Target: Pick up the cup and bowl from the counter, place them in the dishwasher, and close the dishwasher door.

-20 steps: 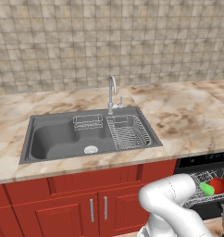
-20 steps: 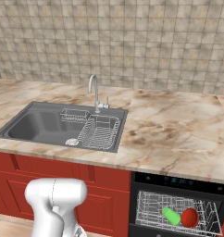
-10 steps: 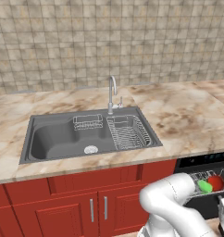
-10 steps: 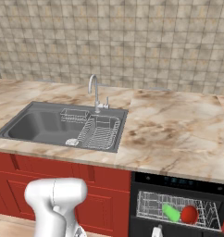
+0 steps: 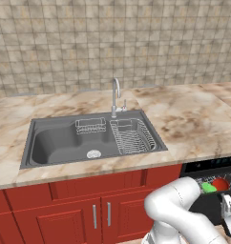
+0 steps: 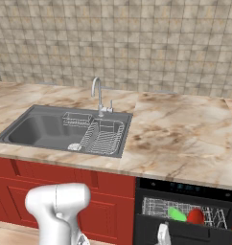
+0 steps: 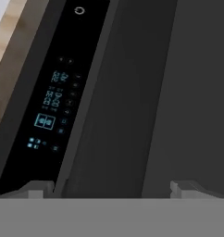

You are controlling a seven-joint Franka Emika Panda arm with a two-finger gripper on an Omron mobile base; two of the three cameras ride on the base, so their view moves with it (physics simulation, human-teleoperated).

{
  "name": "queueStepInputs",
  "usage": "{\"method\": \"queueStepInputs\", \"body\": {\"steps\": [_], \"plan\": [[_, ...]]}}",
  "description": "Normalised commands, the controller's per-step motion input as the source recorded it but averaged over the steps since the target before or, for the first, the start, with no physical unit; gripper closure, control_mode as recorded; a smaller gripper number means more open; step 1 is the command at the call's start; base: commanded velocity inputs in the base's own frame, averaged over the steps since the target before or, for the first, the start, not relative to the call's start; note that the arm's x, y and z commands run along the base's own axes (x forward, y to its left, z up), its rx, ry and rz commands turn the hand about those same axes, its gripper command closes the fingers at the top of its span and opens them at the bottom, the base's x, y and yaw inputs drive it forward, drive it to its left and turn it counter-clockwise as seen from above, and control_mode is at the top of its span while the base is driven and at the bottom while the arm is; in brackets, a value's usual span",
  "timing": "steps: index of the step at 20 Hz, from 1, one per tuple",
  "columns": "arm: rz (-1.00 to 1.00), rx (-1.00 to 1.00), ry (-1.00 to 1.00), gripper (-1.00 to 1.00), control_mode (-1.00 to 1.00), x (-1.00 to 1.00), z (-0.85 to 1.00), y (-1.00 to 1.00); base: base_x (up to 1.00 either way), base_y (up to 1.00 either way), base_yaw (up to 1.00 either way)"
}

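Facing the dishwasher door (image 7: 146, 102), fingers (image 7: 40, 189) wide apart, against its panel, pushing it shut

I have the arm folded low, its white elbow bulging up at the near edge of both base views. The forearm reaches down and to the right, with the wrist dropped below counter height. The gripper (image 6: 163, 233) hangs at the bottom of the right base view, seen too at the lower right corner of the left base view (image 5: 228, 209). In the hand view its fingertips (image 7: 37, 189) stand wide apart, holding nothing
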Motion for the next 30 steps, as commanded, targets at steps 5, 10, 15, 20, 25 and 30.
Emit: {"method": "queueStepInputs", "body": {"steps": [5,10,15,20,25,30], "plan": [[0.00,0.00,-0.08,-1.00,-1.00,0.43,-0.24,-0.07,0.00,0.00,0.00],[0.00,0.00,-0.08,-1.00,-1.00,0.43,-0.24,-0.07,0.00,0.00,0.00],[0.00,0.00,-0.08,-1.00,-1.00,0.42,-0.20,-0.09,0.00,0.00,0.00],[0.00,0.00,-0.08,-1.00,-1.00,0.42,-0.20,-0.11,0.00,0.00,0.00],[0.00,0.00,-0.09,-1.00,-1.00,0.42,-0.22,-0.12,0.00,0.00,0.00],[0.00,0.00,-0.09,-1.00,-1.00,0.43,-0.22,-0.12,0.00,0.00,0.00]]}}
